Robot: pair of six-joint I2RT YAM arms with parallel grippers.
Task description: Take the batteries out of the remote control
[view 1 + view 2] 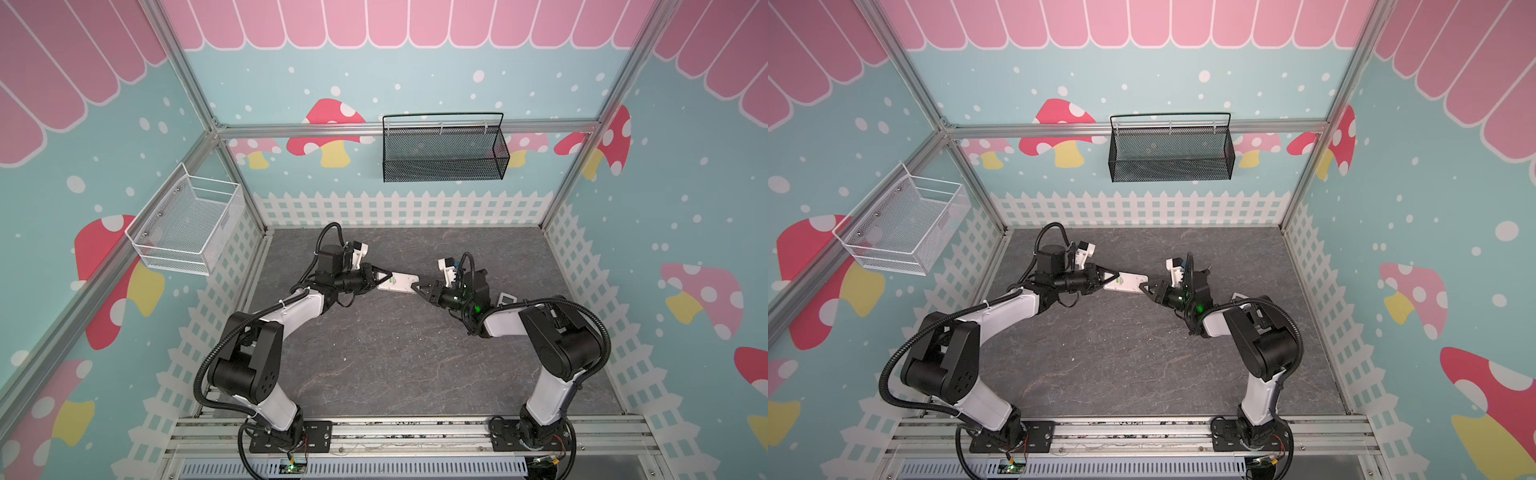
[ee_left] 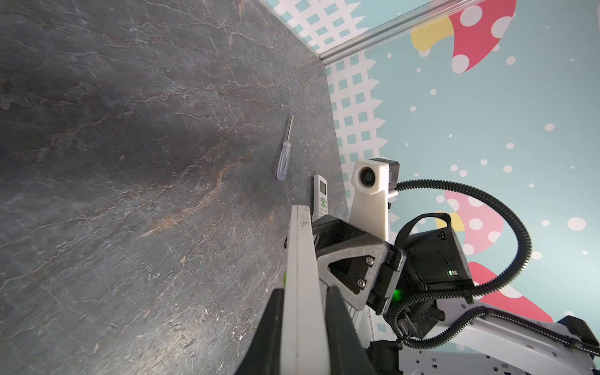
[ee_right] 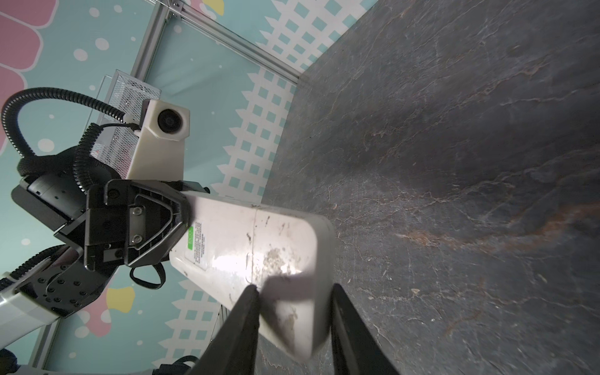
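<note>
A white remote control hangs above the middle of the grey table, held between both arms with its back side showing. My left gripper is shut on one end of it; in the left wrist view its thin edge runs between the black fingers. My right gripper straddles the opposite end, where the two fingers press on the back face and the side, slightly blurred. The back cover is closed, with a seam across it. The batteries are hidden.
A second white remote with a screen lies on the table near the right wall, partly behind the right arm. A clear-handled screwdriver lies near it. A white wire basket hangs on the left wall, a black mesh basket on the back wall.
</note>
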